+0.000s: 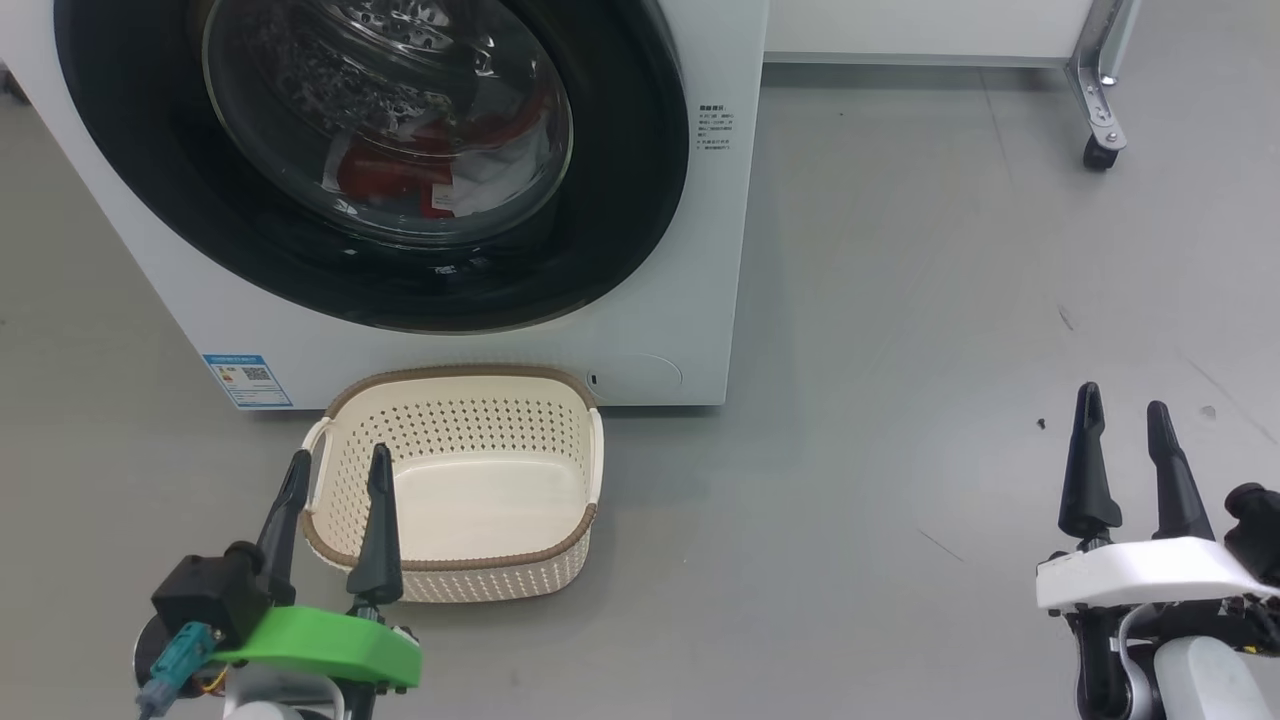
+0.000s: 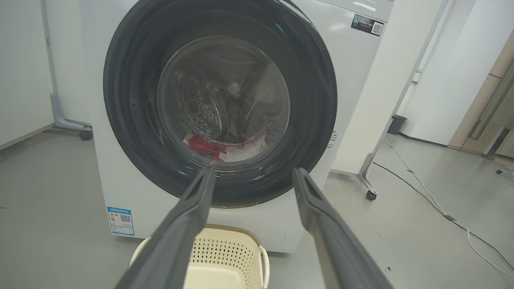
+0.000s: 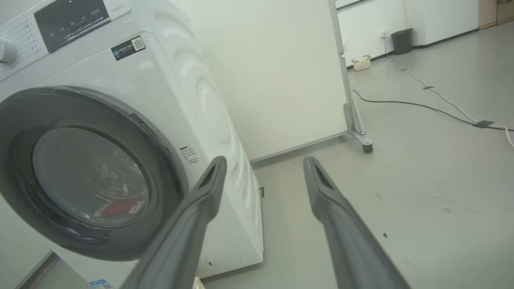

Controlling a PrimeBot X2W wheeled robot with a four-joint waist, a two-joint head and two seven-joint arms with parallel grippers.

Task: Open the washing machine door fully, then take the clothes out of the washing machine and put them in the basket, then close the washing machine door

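Left gripper [image 1: 338, 458] released, its two dark tapered fingers spread and holding nothing, close by the left end of the basket [image 1: 455, 371]; right gripper [image 1: 1123, 400] likewise spread and empty, over bare grey floor [image 1: 900, 300] well to the right; the basket, light perforated cream plastic with a brown woven-look rim, stands on the floor just before the washing machine [image 1: 700, 300]; the washing machine door [image 1: 620, 180] is shut, a glossy black ring, hard and probably slippery, round bulging clear glass, so the pull likely belongs at the ring's edge, not the glass; behind it the clothes [image 1: 380, 175], red and white, lie low in the steel drum; soft, limp, probably light, best pinched at a fold.
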